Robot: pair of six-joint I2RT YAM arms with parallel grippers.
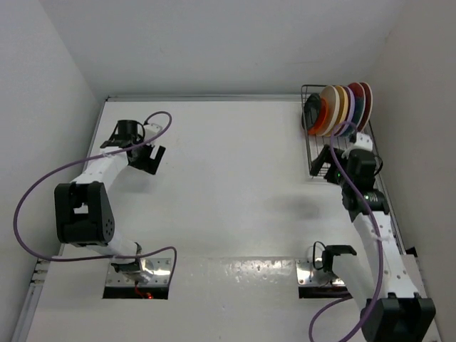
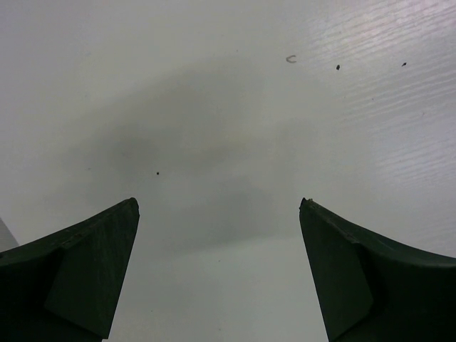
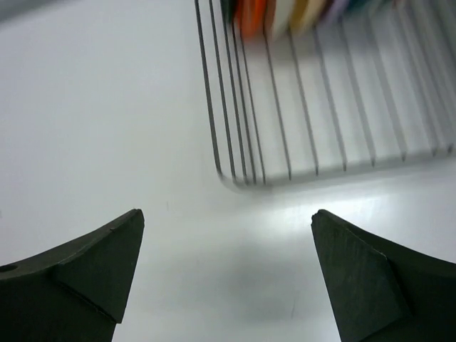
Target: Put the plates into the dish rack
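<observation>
The plates [image 1: 343, 107] stand on edge, black through orange, cream and lilac to red, in the wire dish rack [image 1: 318, 154] at the surface's [image 1: 228, 178] far-right corner. The left pincer [image 2: 219, 206] and right pincer [image 3: 228, 214] are released.

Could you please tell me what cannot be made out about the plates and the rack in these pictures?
Top view: the round coloured plates overlap in the dark-grey wire dish rack, so their exact count and patterns are hidden.
Top view: the right arm's pincer covers part of the rack's near end.
Right wrist view: the plates are blurred and cut off by the top edge.
</observation>
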